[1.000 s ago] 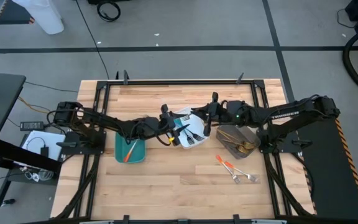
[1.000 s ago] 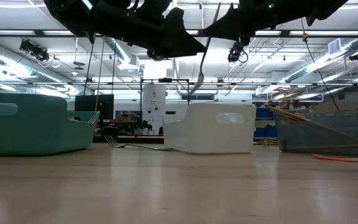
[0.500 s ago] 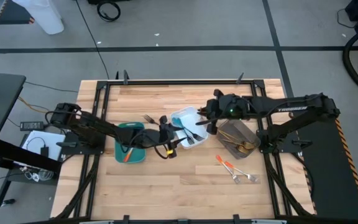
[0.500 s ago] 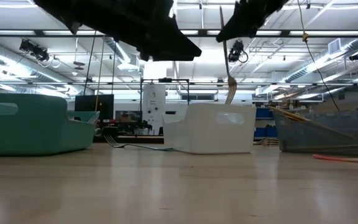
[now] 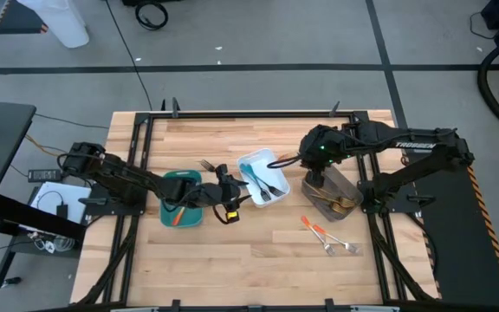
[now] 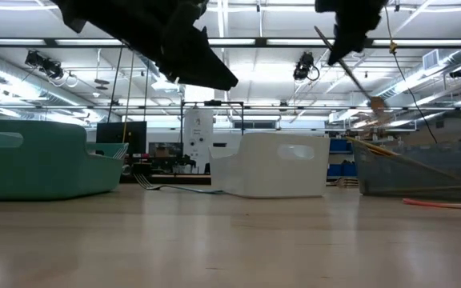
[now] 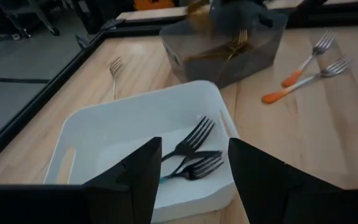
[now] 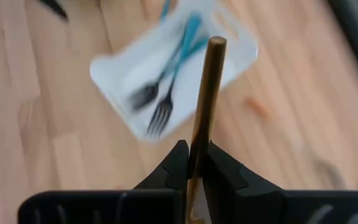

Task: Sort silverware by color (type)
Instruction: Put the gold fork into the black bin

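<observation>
Right tool (image 8: pixel 191 165), clamped on a slim gold-handled utensil (image 8: pixel 204 106), has swung from the white plastic tray (image 5: pixel 248 165) to above the grey-brown tray (image 5: pixel 346 185); left tool (image 7: pixel 191 177), fingers spread, withdraws empty.

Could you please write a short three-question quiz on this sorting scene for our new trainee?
1. True or false: the right gripper is shut on a gold utensil.
2. Which tray holds the blue-handled forks? A teal tray, B white tray, C grey-brown tray.
3. Fill in: the two orange-handled forks lie on the bare ____.

Key: 1 true. 2 B. 3 table; the left gripper is open near the white tray.
</observation>
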`<state>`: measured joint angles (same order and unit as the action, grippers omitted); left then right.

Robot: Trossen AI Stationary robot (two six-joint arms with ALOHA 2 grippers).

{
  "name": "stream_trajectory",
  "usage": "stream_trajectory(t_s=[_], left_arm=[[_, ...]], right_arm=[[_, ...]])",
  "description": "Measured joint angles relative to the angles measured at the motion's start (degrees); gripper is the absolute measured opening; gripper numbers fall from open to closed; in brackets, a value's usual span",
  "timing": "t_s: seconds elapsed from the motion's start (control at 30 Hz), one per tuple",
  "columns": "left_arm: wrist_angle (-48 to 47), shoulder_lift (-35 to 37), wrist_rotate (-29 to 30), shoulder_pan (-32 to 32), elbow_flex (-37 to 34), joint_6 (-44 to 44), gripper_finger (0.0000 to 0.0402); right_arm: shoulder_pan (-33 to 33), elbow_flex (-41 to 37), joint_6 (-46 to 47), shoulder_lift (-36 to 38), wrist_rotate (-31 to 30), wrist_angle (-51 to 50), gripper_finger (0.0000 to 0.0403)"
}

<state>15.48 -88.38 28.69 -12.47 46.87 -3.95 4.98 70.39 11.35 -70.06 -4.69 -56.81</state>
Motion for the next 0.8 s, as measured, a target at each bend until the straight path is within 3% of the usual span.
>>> stream_trajectory(t_s=[0.3, 0.8], left_arm=[[-4.1, 2.5, -0.5, 0.0, 0.0, -4.5, 0.0194], [-10.2, 3.8, -0.5, 0.0, 0.0, -7.1, 0.0194]], right_arm=[[0.0, -0.2, 5.5, -0.1, 3.9, -11.6, 0.0038], [0.0, -11.2, 6.2, -0.2, 7.8, -12.7, 0.0038]])
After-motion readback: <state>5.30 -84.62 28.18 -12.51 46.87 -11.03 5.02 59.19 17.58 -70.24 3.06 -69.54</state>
